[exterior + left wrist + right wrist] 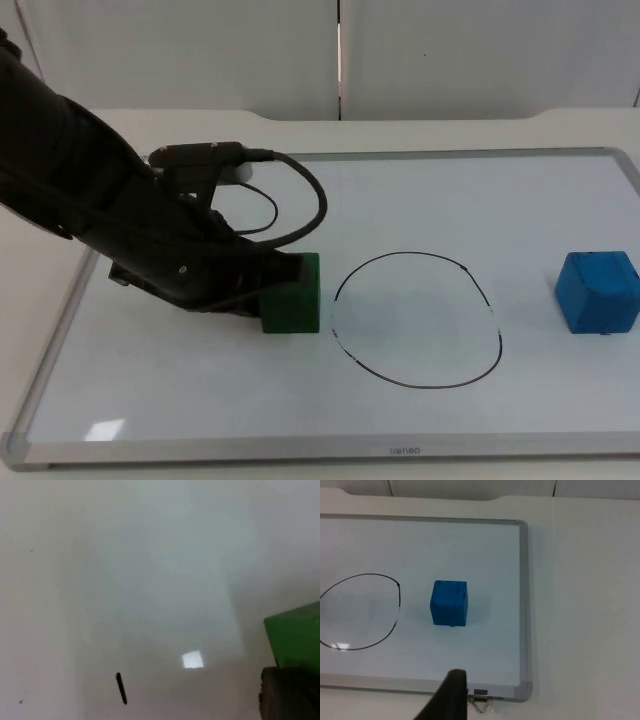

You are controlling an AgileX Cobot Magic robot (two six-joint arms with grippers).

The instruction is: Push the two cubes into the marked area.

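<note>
Green cube [293, 297] sits on the whiteboard [180, 400], touching the left gripper [285, 272], just outside the drawn circle [417, 320]; its finger state cannot be told. Blue cube [598, 291] lies well apart beyond the circle. The right arm waits, one fingertip [451, 696] visible.

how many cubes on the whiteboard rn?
2. Green cube just outside the drawn circle, against the left tool; blue cube apart, near the board's right edge.

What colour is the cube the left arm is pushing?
Green cube; the top view shows it best.
</note>
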